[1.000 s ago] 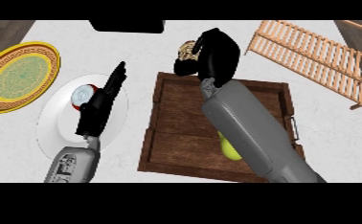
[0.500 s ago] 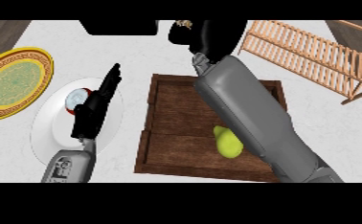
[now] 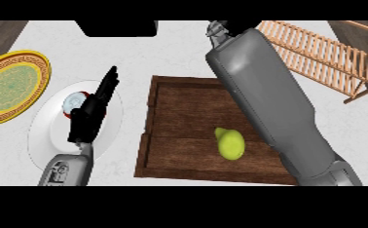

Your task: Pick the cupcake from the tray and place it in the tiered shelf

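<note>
Left hand rested straight-fingered over a round white plate; right hand's grip was hidden beyond the dark wooden tray.

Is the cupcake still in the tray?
Out. The wooden tray holds only a yellow-green pear; the cupcake itself is not visible now.

Kitchen: plates, wooden tray, marble counter.

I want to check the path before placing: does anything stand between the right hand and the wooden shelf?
Nothing visible does. The right hand shows only partly at the view's top, and the cupcake cannot be seen. The wooden shelf lies just to the hand's right, with only the robot's own forearm near it.
</note>
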`<state>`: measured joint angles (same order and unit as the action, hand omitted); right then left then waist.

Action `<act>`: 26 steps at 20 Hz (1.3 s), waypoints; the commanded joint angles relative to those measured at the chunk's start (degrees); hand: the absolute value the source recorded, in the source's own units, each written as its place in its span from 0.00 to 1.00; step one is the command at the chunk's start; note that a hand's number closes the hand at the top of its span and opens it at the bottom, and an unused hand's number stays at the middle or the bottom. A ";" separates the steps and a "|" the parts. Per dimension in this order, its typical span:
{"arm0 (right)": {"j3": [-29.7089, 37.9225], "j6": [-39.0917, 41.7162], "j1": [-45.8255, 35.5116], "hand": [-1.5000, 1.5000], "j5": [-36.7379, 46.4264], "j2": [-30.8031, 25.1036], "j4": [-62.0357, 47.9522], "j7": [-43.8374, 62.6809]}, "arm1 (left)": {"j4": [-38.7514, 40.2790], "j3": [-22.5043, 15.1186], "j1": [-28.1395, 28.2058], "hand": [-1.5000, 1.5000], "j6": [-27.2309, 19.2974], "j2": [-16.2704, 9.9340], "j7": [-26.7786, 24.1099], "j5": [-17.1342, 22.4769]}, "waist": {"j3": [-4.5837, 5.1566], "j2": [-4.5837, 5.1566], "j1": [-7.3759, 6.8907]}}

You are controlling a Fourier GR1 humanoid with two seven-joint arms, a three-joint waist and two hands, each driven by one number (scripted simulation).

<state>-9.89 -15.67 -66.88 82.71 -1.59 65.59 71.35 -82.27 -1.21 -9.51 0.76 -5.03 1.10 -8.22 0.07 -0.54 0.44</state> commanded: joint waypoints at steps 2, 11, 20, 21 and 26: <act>4.84 7.85 -4.43 1.00 5.01 0.41 1.77 11.43 | 1.43 -0.65 0.66 0.50 -0.61 1.43 -2.08 -0.29 | -0.01 0.15 0.08; 13.43 11.25 -5.31 1.00 9.12 -4.68 3.24 3.71 | -1.89 -0.70 1.25 0.50 -0.91 0.78 -0.21 -0.88 | -0.06 0.25 -0.43; 17.20 14.28 -5.51 1.00 11.88 -9.67 0.75 -4.73 | -1.59 -2.28 3.19 0.50 -0.61 1.41 -1.20 -2.10 | -0.05 0.44 -0.62; 17.37 10.54 -4.47 1.00 12.40 -10.26 -1.70 -6.26 | 0.24 -0.50 -0.10 0.50 -0.98 1.54 -0.56 -0.97 | -0.04 0.63 -0.68; 20.30 7.14 -4.35 1.00 12.39 -11.97 -5.71 -7.89 | -1.58 -1.20 -2.28 0.50 -0.65 1.93 3.01 -1.02 | -0.07 0.66 -1.05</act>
<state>8.69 -5.48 -71.78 94.58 -12.01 63.10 60.96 -82.18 -1.65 -10.63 0.66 -3.94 1.60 -8.82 0.03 0.04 -0.36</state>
